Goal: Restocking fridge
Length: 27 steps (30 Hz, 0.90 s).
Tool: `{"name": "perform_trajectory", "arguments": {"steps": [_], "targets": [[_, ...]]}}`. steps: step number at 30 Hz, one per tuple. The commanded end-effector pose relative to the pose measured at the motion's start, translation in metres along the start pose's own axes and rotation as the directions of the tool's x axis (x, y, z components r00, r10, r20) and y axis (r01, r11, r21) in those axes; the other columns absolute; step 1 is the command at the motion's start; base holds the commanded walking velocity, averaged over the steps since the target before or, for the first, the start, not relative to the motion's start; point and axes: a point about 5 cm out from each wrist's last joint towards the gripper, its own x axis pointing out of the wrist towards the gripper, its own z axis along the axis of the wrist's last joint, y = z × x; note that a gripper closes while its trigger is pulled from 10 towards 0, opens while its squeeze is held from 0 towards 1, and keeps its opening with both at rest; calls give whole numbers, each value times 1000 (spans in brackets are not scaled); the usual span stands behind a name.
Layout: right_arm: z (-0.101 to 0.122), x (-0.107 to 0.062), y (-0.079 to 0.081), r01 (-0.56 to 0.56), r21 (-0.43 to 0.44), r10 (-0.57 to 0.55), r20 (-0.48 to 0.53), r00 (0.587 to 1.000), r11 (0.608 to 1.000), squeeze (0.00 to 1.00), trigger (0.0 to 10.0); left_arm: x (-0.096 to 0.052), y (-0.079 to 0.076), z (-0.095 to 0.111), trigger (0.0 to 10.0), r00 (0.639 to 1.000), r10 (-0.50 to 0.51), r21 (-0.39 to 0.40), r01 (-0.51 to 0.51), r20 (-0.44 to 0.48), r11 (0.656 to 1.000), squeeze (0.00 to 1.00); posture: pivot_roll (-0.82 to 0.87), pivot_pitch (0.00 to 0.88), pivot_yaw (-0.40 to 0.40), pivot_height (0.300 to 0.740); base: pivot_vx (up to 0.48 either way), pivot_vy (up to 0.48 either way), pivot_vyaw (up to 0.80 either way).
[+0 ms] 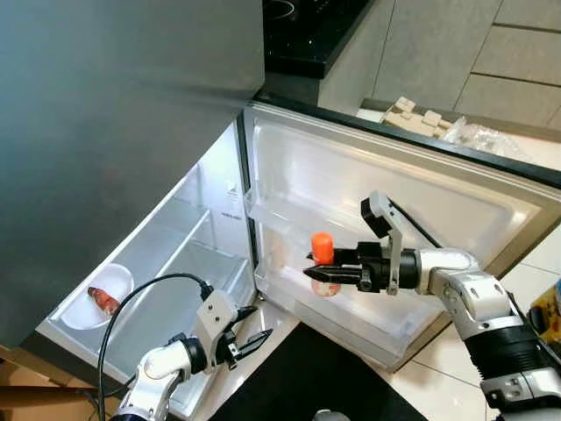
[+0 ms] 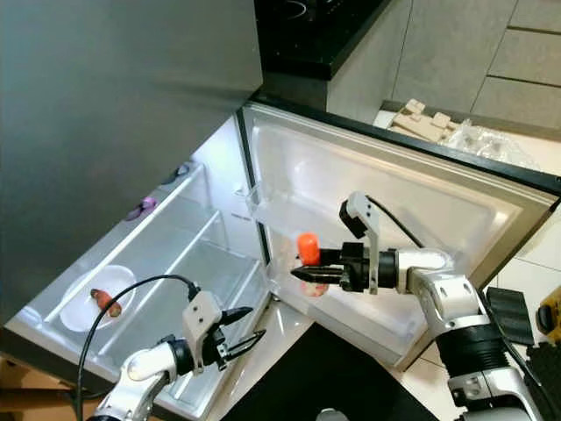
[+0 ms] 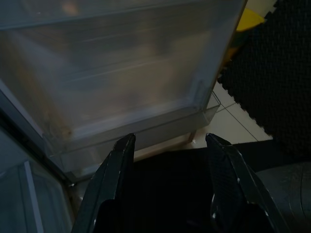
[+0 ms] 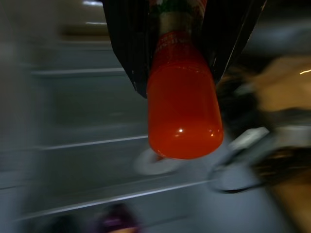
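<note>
Right pincer (image 1: 326,274) pinches the orange-capped sauce bottle (image 1: 323,260) by its body above the fridge door shelf (image 1: 351,320) just below it, likely light, stiff and slippery plastic, while the left pincer (image 1: 254,338) hangs spread, its 2 fingers apart.

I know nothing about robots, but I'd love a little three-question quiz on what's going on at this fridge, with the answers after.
1. True or false: the right pincer is shut on a bottle with an orange cap.
2. Where does that bottle hang? A) over the lower shelf of the open fridge door B) inside the white bowl C) on the dark floor mat
3. Fill in: the left pincer, low beside the fridge, has its fingers ____.

Key: 1 true. 2 A. 3 open, holding nothing.
</note>
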Motion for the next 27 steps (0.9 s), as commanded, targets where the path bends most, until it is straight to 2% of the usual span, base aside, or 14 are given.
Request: {"name": "perform_trajectory", "arguments": {"steps": [1,5,10,14,19,24,27], "targets": [[8,-1,-9,91,-63,-89,37,995,994,0,10000,-6,2,-4,10000,1000,-3,-3,3,-28,1000,0,-228,91,77,740,0,0,0],[15,2,-24,263,-100,-258,66,964,960,0,10000,-5,2,-4,10000,1000,-7,-2,7,-28,1000,0,-228,93,82,740,0,0,0],[17,5,-30,336,-92,-328,96,940,937,0,10000,-6,2,-4,10000,1000,-10,-1,10,-30,1000,0,-226,97,83,740,0,0,0],[9,15,-40,446,-135,-435,106,894,885,0,10000,-6,4,-2,10000,1000,-2,8,3,-24,1000,0,-219,107,80,740,0,0,0],[5,17,-48,531,-147,-519,113,847,835,0,10000,-5,9,5,10000,999,47,28,-48,13,998,0,-202,118,67,740,0,0,0],[2,18,-51,566,-149,-552,123,825,811,0,10000,-3,13,13,10000,994,87,22,-88,65,996,0,-187,129,56,740,0,0,0],[1,23,-53,592,-159,-577,136,806,790,0,10000,-1,16,25,10000,982,127,22,-131,139,991,0,-170,151,37,740,0,0,0]]}}
